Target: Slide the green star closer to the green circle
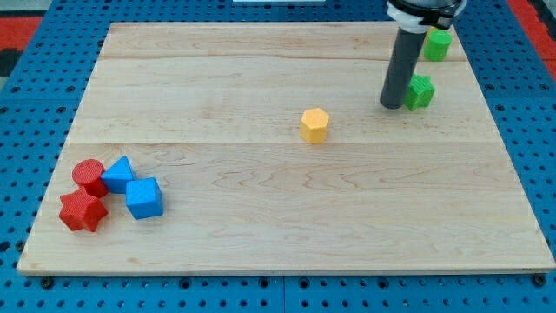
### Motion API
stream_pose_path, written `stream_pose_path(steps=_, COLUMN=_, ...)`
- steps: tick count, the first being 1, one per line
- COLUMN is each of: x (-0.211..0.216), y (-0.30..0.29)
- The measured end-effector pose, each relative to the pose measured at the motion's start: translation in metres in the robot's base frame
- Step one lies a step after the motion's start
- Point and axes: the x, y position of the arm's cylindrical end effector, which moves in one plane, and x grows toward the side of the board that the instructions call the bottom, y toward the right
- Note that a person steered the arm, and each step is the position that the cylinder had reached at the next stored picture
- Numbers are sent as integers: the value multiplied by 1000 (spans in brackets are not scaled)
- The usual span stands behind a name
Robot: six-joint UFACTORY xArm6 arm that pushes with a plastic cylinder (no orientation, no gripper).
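Observation:
The green star (420, 91) lies near the view's upper right on the wooden board (278, 226). The green circle (437, 44) sits above it, close to the board's top right corner. The dark rod comes down from the view's top, and my tip (392, 105) rests on the board just left of the green star, touching or nearly touching its left side. The star and the circle are apart by a short gap.
A yellow hexagon (314, 124) lies left of my tip, near the board's middle. At the lower left are a red circle (88, 176), a red star (82, 211), a blue triangle (118, 175) and a blue cube (143, 197), clustered together.

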Motion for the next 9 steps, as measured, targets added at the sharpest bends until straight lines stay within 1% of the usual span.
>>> stream_pose_path(steps=2, x=-2, y=47)
stream_pose_path(steps=4, x=-2, y=74)
stream_pose_path(steps=6, x=-4, y=69)
stream_pose_path(steps=9, x=-33, y=71)
